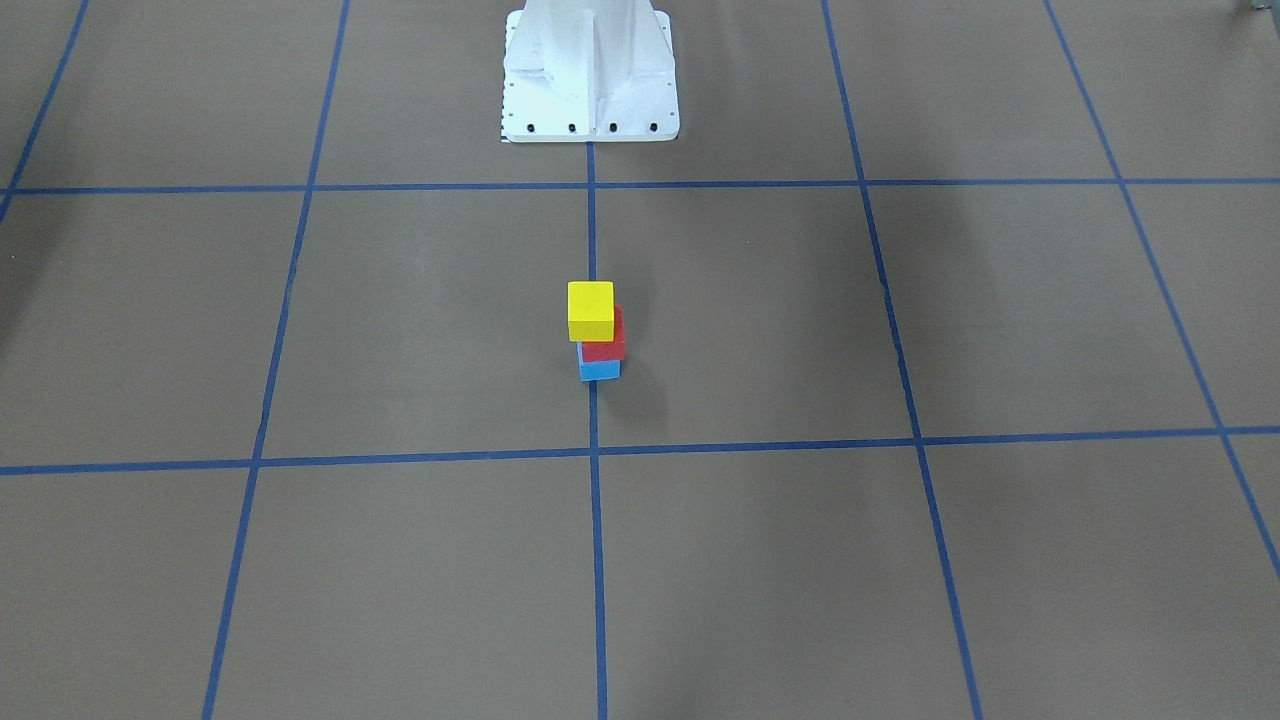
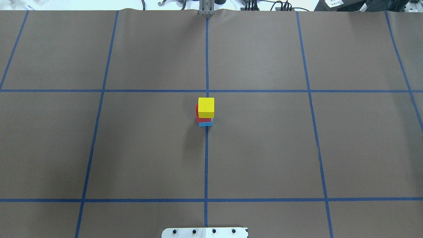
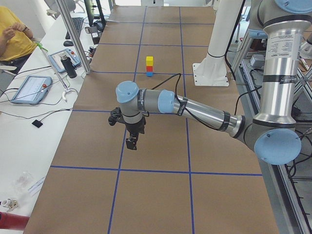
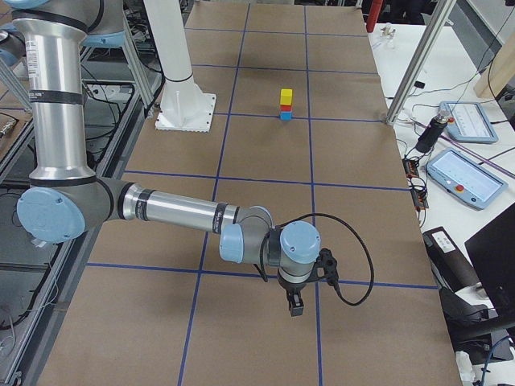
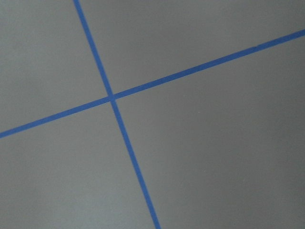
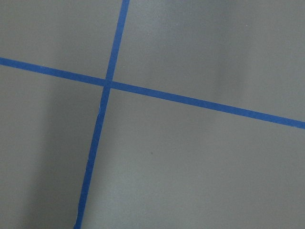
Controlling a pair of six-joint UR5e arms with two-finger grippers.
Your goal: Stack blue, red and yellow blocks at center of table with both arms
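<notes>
Yellow block (image 1: 590, 311) atop red block (image 1: 606, 346) atop blue block (image 1: 599, 371).

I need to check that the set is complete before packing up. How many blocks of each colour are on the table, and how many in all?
yellow block: 1
red block: 1
blue block: 1
Total: 3 blocks, all in one stack at the table's centre.

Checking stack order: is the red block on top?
No, the yellow block is on top; the red block sits between it and the blue block.
</notes>
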